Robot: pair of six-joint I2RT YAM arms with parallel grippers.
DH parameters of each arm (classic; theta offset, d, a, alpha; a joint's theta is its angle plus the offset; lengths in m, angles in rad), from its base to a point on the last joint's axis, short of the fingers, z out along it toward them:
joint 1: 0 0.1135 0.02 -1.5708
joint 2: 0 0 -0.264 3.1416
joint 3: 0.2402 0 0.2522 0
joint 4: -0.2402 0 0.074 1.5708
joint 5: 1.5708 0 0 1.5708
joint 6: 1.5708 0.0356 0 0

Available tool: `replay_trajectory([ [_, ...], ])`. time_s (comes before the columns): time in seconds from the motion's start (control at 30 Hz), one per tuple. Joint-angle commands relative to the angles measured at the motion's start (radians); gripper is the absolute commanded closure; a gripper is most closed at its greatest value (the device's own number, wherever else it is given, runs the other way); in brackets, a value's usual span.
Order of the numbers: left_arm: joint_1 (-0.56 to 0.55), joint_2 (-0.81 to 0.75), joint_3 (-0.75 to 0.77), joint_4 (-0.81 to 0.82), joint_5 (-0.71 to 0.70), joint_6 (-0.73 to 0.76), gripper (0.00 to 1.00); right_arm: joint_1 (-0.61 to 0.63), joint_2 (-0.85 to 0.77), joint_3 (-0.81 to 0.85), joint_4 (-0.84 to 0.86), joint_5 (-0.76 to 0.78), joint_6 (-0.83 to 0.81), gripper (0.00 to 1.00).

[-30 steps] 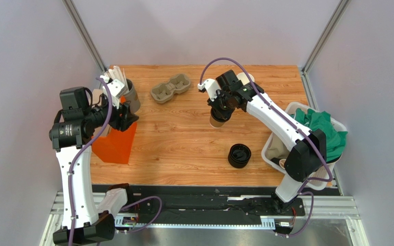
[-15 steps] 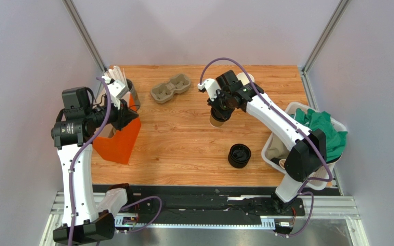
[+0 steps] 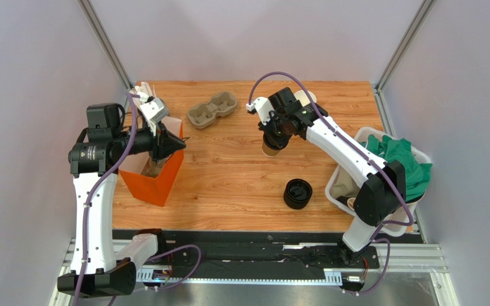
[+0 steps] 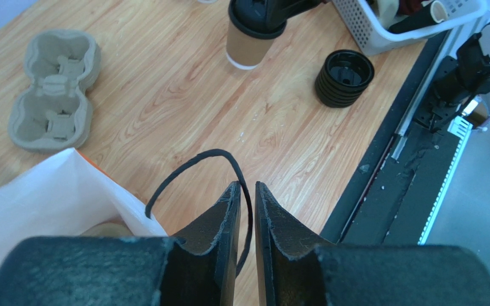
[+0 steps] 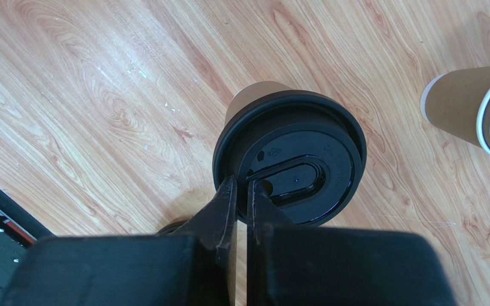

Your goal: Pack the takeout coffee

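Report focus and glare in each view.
Top external: evenly lit, sharp, soft shadows. Left wrist: left gripper, pinching a black cord handle, soft-edged; wooden table crisp. Right wrist: right gripper blurred; round black plastic lid sharp, faint sheen.

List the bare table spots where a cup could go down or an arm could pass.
Widest bare wood: centre, bordered by the orange bag, the lid stack and the near edge. Smaller patch between the cup carrier and the lidded cup. Crowded: left around the bag; right, where lid stack and basket sit close.
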Motion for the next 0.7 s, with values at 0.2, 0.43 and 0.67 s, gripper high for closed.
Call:
replay_trajectory([
  [0.2, -0.072, 0.027, 0.083, 0.021, 0.102, -0.018, 0.8, 0.005, 0.0, 0.003, 0.043, 0.051, 0.016, 1.0],
  [0.43, -0.225, 0.034, 0.048, 0.09, 0.087, -0.058, 0.8, 0.005, 0.005, -0.002, 0.059, 0.092, 0.026, 1.0],
  [0.67, -0.305, 0.06, 0.077, 0.148, 0.085, -0.093, 0.8, 0.002, 0.008, -0.006, 0.072, 0.151, 0.035, 1.0],
])
